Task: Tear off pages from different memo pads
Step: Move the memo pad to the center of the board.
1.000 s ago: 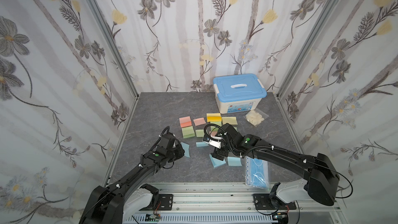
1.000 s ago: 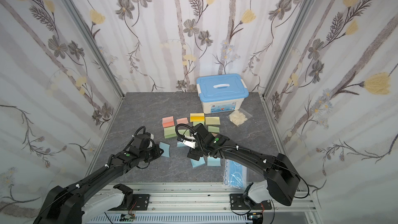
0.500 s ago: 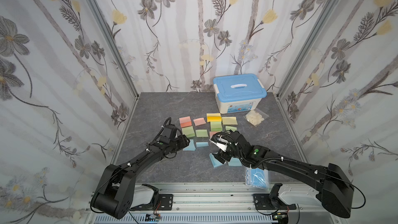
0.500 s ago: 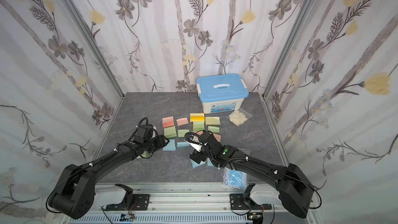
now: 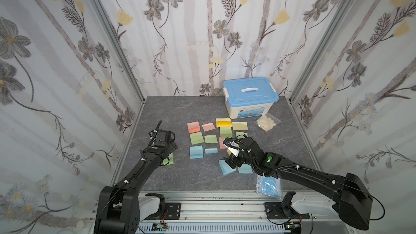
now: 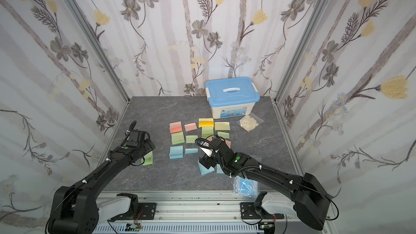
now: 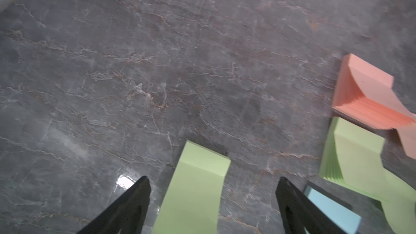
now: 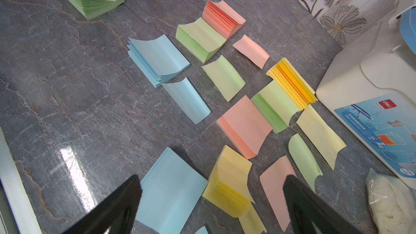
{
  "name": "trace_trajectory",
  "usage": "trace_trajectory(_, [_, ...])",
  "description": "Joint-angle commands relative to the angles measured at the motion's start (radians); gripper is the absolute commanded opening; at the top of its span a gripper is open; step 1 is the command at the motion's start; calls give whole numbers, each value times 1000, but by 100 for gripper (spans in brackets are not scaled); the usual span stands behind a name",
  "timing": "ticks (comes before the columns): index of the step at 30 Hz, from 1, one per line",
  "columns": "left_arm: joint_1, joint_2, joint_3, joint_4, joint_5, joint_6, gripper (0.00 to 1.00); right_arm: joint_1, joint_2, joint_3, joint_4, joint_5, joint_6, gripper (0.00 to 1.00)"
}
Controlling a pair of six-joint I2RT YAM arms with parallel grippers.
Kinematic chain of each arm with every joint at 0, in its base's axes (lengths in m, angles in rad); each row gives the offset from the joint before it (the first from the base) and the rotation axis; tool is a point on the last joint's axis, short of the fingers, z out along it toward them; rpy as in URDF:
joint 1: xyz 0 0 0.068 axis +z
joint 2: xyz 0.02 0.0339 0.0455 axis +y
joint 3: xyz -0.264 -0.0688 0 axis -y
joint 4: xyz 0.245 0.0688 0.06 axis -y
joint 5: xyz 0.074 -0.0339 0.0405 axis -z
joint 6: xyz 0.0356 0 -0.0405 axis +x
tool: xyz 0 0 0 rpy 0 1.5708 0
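The left gripper's point(image 7: 213, 179) black tapered jaws are held wide apart. A green memo pad point(image 7: 193, 199) with fanned, curled leaves lies between them on the veined grey table point(image 7: 135, 64). Half a second ago this gripper was nearer the memo pads point(image 5: 196, 137); it is now drawn leftward. Thin curled pastel pages point(image 8: 185, 100) are laid beside those pads at mid-table. The right gripper point(image 8: 212, 177) is spread wide over a blue pad point(image 8: 171, 190).

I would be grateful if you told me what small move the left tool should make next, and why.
Probably lower the left tool and close it on the top sheet of the green memo pad. In the left wrist view the pad lies on the table between the open jaws. Its sheets fan upward, and in both top views no loose page lies beside it.
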Motion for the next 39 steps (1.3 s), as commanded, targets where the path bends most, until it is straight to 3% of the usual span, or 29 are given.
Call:
trace_trajectory(1, [52, 85, 18, 52, 18, 27, 90, 2, -2, -1, 42, -20, 25, 100])
trace_trajectory(7, [56, 225, 21, 98, 115, 53, 80, 2, -18, -2, 30, -24, 18, 100])
trace_trajectory(13, [41, 246, -21, 119, 153, 61, 75, 2, -18, -2, 26, -27, 15, 100])
trace_trajectory(24, [-22, 224, -13, 2, 109, 71, 66, 2, -21, 4, 19, -42, 13, 100])
trace_trajectory(30, [-77, 233, 6, -39, 144, 50, 45, 2, -49, 3, 5, -39, 12, 100])
trace_trajectory(39, [-136, 130, -46, -88, 164, 9, 45, 2, -108, -14, -12, -19, 5, 100])
